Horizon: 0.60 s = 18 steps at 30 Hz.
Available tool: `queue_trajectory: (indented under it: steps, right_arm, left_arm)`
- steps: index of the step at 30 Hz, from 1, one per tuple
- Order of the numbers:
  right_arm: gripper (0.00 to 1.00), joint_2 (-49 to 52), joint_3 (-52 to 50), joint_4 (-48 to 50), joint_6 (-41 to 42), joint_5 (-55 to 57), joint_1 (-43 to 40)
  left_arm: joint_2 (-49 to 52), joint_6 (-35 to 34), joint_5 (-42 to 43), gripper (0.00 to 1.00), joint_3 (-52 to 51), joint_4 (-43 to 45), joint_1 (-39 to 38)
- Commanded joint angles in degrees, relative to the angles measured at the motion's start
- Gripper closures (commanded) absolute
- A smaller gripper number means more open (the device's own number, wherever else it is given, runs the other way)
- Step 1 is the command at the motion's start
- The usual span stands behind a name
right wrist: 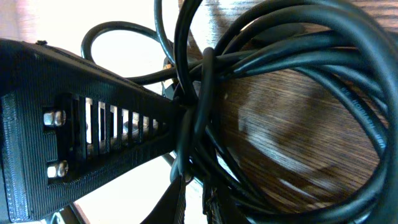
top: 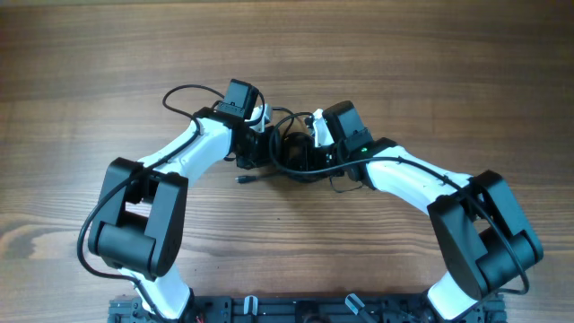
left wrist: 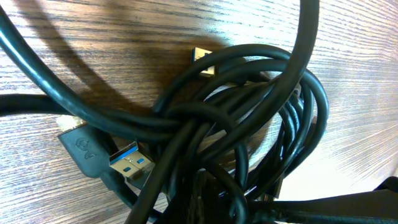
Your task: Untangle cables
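cables (top: 289, 154): one knotted black clump on the table (top: 430, 72), right between both grippers
left gripper (top: 258, 151): down at the clump, can't tell how open
right gripper (top: 307, 154): fingertip (right wrist: 165, 117) against the cables, grip unclear

**Wooden table, one dark tangle at its centre**

The brown wooden table (top: 90, 54) carries the cables (top: 291, 160), which are bunched in a knotted clump at its middle. In the left wrist view, a blue-tongued USB plug (left wrist: 127, 163) lies flat on the grain at the knot's 8 o'clock. A gold-tipped plug (left wrist: 202, 60) lies at its 12 o'clock.
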Motion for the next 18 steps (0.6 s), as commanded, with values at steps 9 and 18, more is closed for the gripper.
queue_trajectory:
  steps: [9,18]
  right_arm:
    - [0.85,-1.1,0.6,1.8,-1.0,2.9,2.6]
    - [0.86,-1.1,0.6,1.9,-0.9,6.5,2.8]
  left_arm:
    - [1.2,1.0,-5.5,0.96,-0.3,0.6,-0.1]
    - [1.2,1.8,-5.5,0.96,-0.3,0.6,-0.1]
